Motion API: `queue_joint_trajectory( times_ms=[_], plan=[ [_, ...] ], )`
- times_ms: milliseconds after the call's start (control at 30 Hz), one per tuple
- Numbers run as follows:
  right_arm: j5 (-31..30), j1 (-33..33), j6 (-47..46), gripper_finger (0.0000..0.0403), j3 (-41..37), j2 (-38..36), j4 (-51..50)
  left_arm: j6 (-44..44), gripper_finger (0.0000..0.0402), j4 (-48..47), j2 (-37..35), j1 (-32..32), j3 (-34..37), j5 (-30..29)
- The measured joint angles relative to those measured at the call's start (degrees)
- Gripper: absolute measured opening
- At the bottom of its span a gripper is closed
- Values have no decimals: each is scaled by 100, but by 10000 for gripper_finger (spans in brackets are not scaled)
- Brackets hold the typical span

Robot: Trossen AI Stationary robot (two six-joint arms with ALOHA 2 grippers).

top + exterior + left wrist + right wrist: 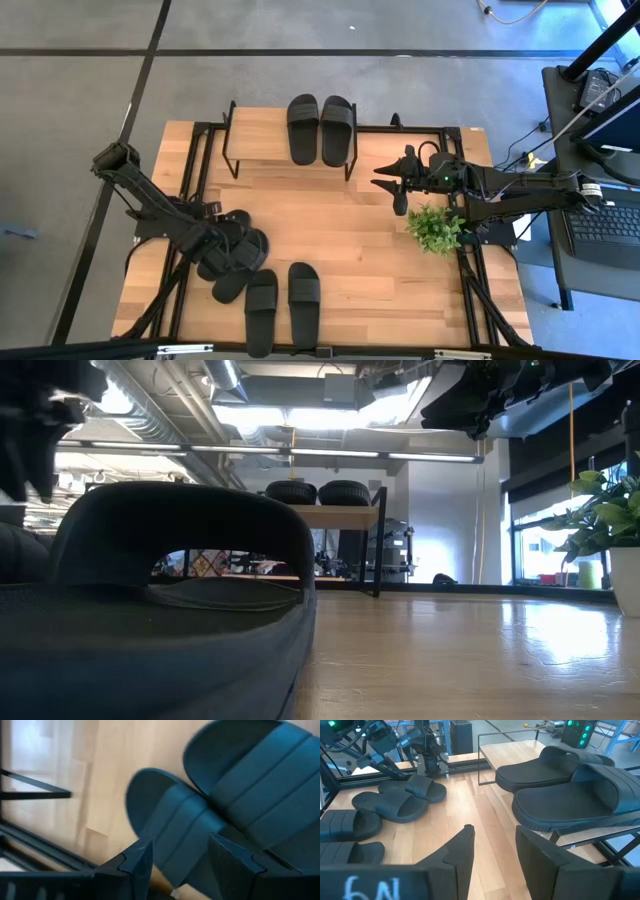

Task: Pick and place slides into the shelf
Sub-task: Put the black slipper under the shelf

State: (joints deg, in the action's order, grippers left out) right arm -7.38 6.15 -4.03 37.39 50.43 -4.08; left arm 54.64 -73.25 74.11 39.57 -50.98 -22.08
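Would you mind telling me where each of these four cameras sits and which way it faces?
High view: overhead, straight down on table, both arms, shelf.
Low view: tabletop level, past a near slide toward the shelf; an arm overhead.
Left wrist view: behind left gripper, open over overlapping slides.
Right wrist view: behind right gripper, open, empty.
Shared: high and right wrist views both show two slides on the shelf.

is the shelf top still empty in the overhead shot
No, two black slides lie side by side on the right half of the shelf top; its left half is bare.
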Motion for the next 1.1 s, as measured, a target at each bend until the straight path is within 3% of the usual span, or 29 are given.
queue_joint_trajectory(
  times_ms=[200, 600, 1100],
  plan=[
    [0, 0, 4, 145, 0, 0, -4, 257, 175, 634, 2, 350, 469, 0],
    [0, 0, -7, 145, -4, 0, -4, 521, 175, 802, 2, 400, 1153, -6],
    [0, 0, 2, 145, -4, 0, -4, 486, 175, 844, 0, 398, 1193, -7]
  ],
)
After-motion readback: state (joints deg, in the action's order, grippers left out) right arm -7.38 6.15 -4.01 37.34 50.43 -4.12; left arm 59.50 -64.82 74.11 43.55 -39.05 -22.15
